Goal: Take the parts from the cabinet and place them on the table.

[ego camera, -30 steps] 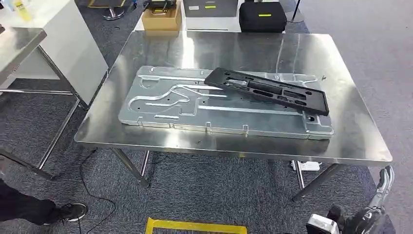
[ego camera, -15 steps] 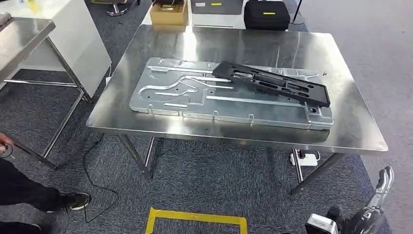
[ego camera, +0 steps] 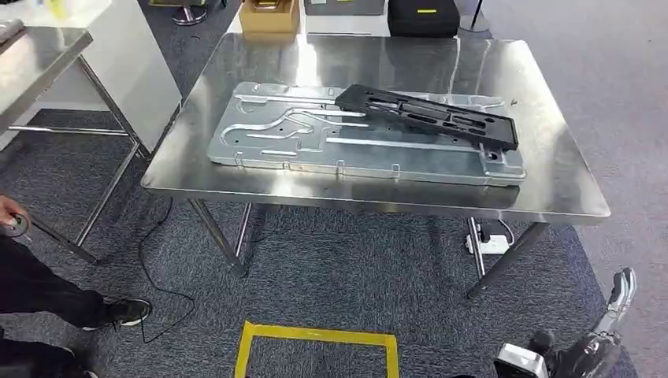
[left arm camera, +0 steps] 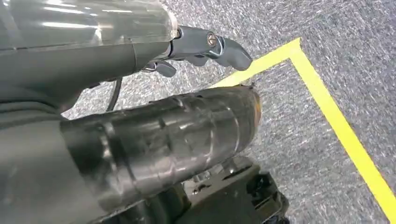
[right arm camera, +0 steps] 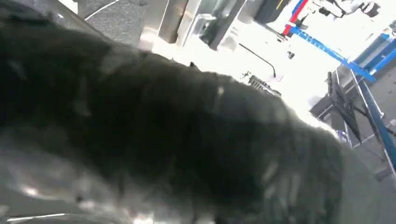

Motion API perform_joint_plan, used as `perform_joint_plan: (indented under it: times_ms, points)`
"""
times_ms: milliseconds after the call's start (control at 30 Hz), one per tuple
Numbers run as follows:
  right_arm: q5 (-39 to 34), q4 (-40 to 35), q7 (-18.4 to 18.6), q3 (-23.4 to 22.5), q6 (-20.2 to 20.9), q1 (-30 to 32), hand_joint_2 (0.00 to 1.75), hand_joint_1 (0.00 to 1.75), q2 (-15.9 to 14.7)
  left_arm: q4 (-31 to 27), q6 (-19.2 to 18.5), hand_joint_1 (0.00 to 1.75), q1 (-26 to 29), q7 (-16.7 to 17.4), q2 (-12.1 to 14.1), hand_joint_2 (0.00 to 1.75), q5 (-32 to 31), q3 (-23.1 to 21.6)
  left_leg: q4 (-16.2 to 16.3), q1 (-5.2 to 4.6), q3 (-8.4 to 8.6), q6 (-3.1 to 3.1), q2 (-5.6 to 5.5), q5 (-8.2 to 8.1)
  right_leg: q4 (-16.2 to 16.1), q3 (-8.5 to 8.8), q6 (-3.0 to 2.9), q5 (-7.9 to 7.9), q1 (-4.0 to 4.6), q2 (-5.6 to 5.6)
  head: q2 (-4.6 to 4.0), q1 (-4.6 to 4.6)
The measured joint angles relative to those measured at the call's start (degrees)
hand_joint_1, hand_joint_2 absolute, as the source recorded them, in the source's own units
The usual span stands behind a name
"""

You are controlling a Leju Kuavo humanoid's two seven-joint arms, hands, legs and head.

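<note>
A large stamped silver metal plate (ego camera: 268, 134) lies flat on the steel table (ego camera: 543, 181). A long black plastic part (ego camera: 429, 116) rests slantwise across the plate's right half. In the left wrist view my left hand (left arm camera: 154, 135) hangs over the grey carpet, its fingers (left arm camera: 210, 44) spread away from the thick thumb and holding nothing. My right arm shows at the lower right of the head view, and my right hand (ego camera: 621, 293) hangs low at my side, well in front of the table. The right wrist view is a dark blur, so that hand's fingers stay unreadable.
A person stands at the left edge, a shoe (ego camera: 126, 311) and a hand (ego camera: 9, 216) showing. A second steel table (ego camera: 39, 55) stands at the left. Yellow tape (ego camera: 315, 339) marks the carpet in front. A cable (ego camera: 157, 276) and power strip (ego camera: 488, 244) lie under the table.
The whole picture has shifted: the camera moved, so the table now sits higher and farther off. The plate and black part keep their places on the table. The person's leg shows more.
</note>
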Motion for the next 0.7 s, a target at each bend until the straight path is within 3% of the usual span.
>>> perform_joint_plan:
  times_ms: [33, 67, 100, 133, 167, 200, 233, 267, 300, 333, 400, 433, 467, 533, 567, 600, 633, 667, 700]
  points:
    - [0.0, 0.0, 0.0, 0.0, 0.0, 0.0, 0.0, 0.0, 0.0, 0.0, 0.0, 0.0, 0.0, 0.0, 0.0, 0.0, 0.0, 0.0, 4.3, 0.21, -1.36, -0.29, -0.01, -3.75, 0.0, -0.8, -0.15, 0.56, 0.05, -0.09, 0.0, 0.0]
    - [0.0, 0.0, 0.0, 0.0, 0.0, 0.0, 0.0, 0.0, 0.0, 0.0, 0.0, 0.0, 0.0, 0.0, 0.0, 0.0, 0.0, 0.1, 8.4, 0.31, -2.51, -0.48, -0.01, -6.33, 0.1, -1.54, -0.22, 1.08, 0.14, -0.1, 0.0, 0.0]
    - [0.0, 0.0, 0.0, 0.0, 0.0, 0.0, 0.0, 0.0, 0.0, 0.0, 0.0, 0.0, 0.0, 0.0, 0.0, 0.0, 0.0, 0.2, 11.7, 0.37, -3.19, -0.58, -0.01, -7.73, 0.2, -2.32, -0.18, 1.58, 0.2, -0.09, 0.0, 0.0]
    - [-0.1, 0.1, 0.0, 0.0, 0.0, 0.0, 0.0, 0.0, 0.0, 0.0, 0.0, 0.0, 0.0, 0.0, 0.0, 0.0, 0.0, 0.3, 13.3, 0.37, -2.92, -0.6, -0.02, -7.43, 0.4, -3.16, -0.11, 2.1, 0.25, -0.1, 0.0, 0.0]
    - [-0.3, 0.1, 0.0, 0.0, 0.0, 0.0, 0.0, 0.0, 0.0, 0.0, 0.0, 0.0, 0.0, 0.0, 0.0, 0.0, 0.0, 0.3, 12.2, 0.37, -1.4, -0.5, -0.01, -5.68, 0.5, -3.84, -0.03, 2.55, 0.25, -0.13, 0.0, 0.0]
    - [-0.3, 0.1, 0.0, 0.0, 0.0, 0.0, 0.0, 0.0, 0.0, 0.0, 0.0, 0.0, 0.0, 0.0, 0.0, 0.0, 0.0, 0.3, 9.1, 0.36, 1.04, -0.34, -0.01, -3.53, 0.7, -4.32, 0.06, 2.94, 0.26, -0.12, 0.0, 0.0]
    - [-0.4, 0.1, 0.0, 0.0, 0.0, 0.0, 0.0, 0.0, 0.0, 0.0, 0.0, 0.0, 0.0, 0.0, 0.0, 0.0, 0.0, 0.3, 4.0, 0.34, 4.59, -0.07, -0.02, -1.47, 0.8, -4.82, 0.2, 3.34, 0.26, -0.1, 0.0, -0.02]
    - [-0.4, 0.1, 0.0, 0.0, 0.0, 0.0, 0.0, 0.0, 0.0, 0.0, 0.1, 0.0, -0.1, 0.0, 0.0, 0.0, 0.0, 0.3, -1.5, 0.27, 8.4, 0.32, -0.03, -0.85, 0.9, -5.1, 0.37, 3.7, 0.29, -0.08, 0.0, -0.02]
    - [-0.5, 0.1, 0.0, 0.0, 0.0, 0.0, 0.0, 0.0, 0.0, 0.0, 0.1, 0.0, -0.2, 0.0, 0.1, 0.0, 0.1, 0.4, -5.3, -0.1, 10.31, 0.68, -0.04, -2.43, 1.0, -5.31, 0.72, 4.1, 0.46, -0.08, 0.0, 0.0]
    - [-0.5, 0.1, 0.0, 0.0, 0.0, 0.0, 0.0, 0.0, 0.0, 0.0, 0.1, 0.0, -0.2, -0.1, 0.0, 0.0, 0.2, 0.4, -5.9, -0.18, 10.64, 0.78, -0.04, -2.29, 0.8, -5.33, 1.05, 4.57, 0.33, -0.16, 0.0, 0.02]
    - [-0.7, 0.1, -0.1, 0.0, 0.0, 0.0, 0.0, 0.0, 0.0, 0.0, 0.0, 0.0, -0.2, -0.1, 0.0, 0.0, 0.2, 0.6, -5.8, -0.47, 9.77, 1.4, -0.05, -1.8, 0.5, -5.34, 1.71, 5.49, 0.14, -0.28, 0.0, -0.02]
    - [-0.7, 0.1, -0.1, 0.0, 0.0, 0.1, 0.0, 0.0, 0.0, 0.0, 0.0, 0.0, 0.0, -0.1, 0.0, 0.0, 0.2, 0.6, -6.4, -0.22, 9.62, 2.03, 0.0, -0.97, 0.1, -5.4, 2.18, 6.02, 0.25, -0.25, 0.0, 0.05]
    - [-0.7, 0.1, -0.1, 0.0, 0.0, 0.2, 0.0, 0.0, 0.0, 0.0, 0.0, 0.0, 0.0, -0.1, 0.0, 0.0, 0.3, 0.7, -6.9, 0.13, 9.34, 2.45, 0.37, -0.06, 0.9, -5.71, 2.41, 4.9, 0.15, -0.1, 0.0, 0.02]
    - [-0.9, 0.1, -0.2, 0.0, 0.0, 0.2, 0.0, 0.0, 0.0, 0.0, 0.0, 0.0, -0.1, 0.0, 0.0, 0.0, 0.2, 0.7, -6.9, 0.05, 7.93, 3.42, 0.44, 0.87, 6.0, -7.53, 2.64, -1.33, 0.01, 0.1, 0.0, 0.11]
    - [-1.0, 0.2, -0.2, 0.0, 0.0, 0.2, 0.0, 0.0, 0.0, 0.0, 0.0, 0.0, -0.1, 0.0, 0.0, 0.0, 0.2, 0.7, -6.7, -0.03, 7.2, 3.44, 0.48, 1.38, 10.5, -8.78, 2.85, -4.43, -0.12, 0.1, 0.0, 0.11]
    - [-1.0, 0.3, -0.2, 0.0, 0.0, 0.3, 0.0, 0.0, 0.0, 0.0, 0.0, 0.0, -0.1, 0.0, 0.0, 0.0, 0.2, 0.7, -6.6, -0.1, 6.39, 3.44, 0.53, 1.91, 14.9, -9.81, 3.08, -6.4, -0.18, 0.1, 0.0, 0.07]
    - [-1.0, 0.4, -0.2, 0.0, 0.0, 0.3, 0.0, 0.0, 0.0, 0.0, 0.0, 0.0, 0.0, 0.0, 0.0, 0.0, 0.2, 0.7, -6.4, -0.1, 5.73, 3.34, 0.6, 2.35, 17.3, -10.0, 3.23, -6.42, -0.23, 0.1, 0.0, 0.11]
    - [-1.0, 0.4, -0.2, 0.0, 0.0, 0.4, 0.0, 0.0, 0.0, 0.0, 0.0, 0.0, 0.0, 0.0, 0.0, 0.0, 0.2, 0.7, -6.0, -0.09, 4.91, 3.23, 0.6, 2.79, 17.1, -8.99, 3.37, -4.99, -0.31, 0.09, 0.0, 0.09]
    - [-1.0, 0.4, -0.2, 0.0, 0.0, 0.4, 0.0, 0.0, 0.0, 0.0, 0.0, 0.0, 0.0, 0.0, 0.0, 0.0, 0.2, 0.7, -5.5, -0.05, 4.09, 3.03, 0.58, 3.07, 14.7, -6.86, 3.41, -2.98, -0.47, 0.09, 0.0, 0.09]
